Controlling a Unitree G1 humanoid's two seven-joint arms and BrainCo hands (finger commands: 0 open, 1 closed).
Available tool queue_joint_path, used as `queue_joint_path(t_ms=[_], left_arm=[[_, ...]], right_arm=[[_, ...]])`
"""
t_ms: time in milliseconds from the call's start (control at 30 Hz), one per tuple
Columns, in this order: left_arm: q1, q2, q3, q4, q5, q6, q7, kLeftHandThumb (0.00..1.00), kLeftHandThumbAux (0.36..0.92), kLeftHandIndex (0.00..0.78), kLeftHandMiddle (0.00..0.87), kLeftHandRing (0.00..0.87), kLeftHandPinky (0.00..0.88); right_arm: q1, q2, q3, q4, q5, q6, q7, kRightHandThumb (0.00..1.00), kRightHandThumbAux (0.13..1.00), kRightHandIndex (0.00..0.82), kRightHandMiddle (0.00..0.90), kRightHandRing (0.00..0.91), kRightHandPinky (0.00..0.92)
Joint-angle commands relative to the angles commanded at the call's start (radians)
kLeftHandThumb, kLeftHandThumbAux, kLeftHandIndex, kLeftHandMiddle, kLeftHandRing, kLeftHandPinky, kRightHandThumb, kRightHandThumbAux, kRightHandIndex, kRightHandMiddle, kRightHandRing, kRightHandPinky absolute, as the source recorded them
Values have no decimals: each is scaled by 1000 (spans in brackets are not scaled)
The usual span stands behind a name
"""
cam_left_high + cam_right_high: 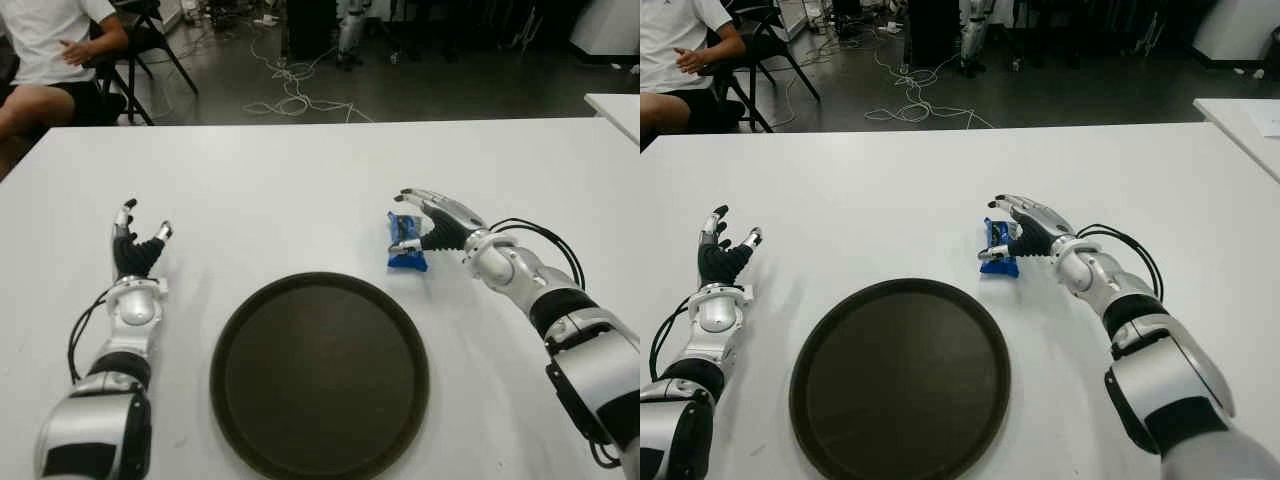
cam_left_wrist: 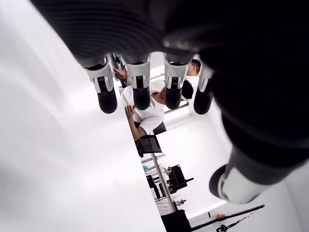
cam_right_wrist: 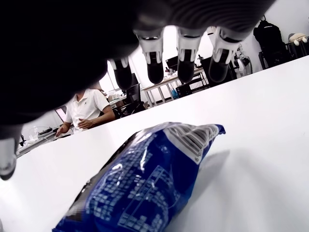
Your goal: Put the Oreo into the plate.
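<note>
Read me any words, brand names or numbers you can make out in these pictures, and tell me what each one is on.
None can be read.
Blue snack packet under the open right hand: white print and a barcode-like patch, too blurred to read.
Round dark plate, white table, left hand: no text visible.

Right hand (image 1: 432,226) hovers over the Oreo pack (image 1: 405,243), beside the plate (image 1: 320,375).

Even overhead light, soft shadows — wrist views blur up close.
</note>
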Motion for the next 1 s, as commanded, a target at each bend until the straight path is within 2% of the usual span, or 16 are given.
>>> queue_joint_path(t_ms=[367, 667, 1000], left_arm=[[0, 2, 0, 0, -1, 3, -9, 0, 741, 42, 60, 36, 25], [-1, 3, 2, 2, -3, 10, -12, 0, 706, 39, 49, 25, 14], [3, 4, 0, -4, 0, 5, -5, 0, 717, 35, 39, 20, 13]], right_arm=[[2, 8, -2, 1, 5, 23, -3, 0, 416, 0, 0, 0, 0], [8, 12, 8, 3, -1, 42, -6, 0, 417, 0, 0, 0, 0], [20, 21, -5, 15, 21, 35, 21, 0, 421, 0, 0, 0, 0]])
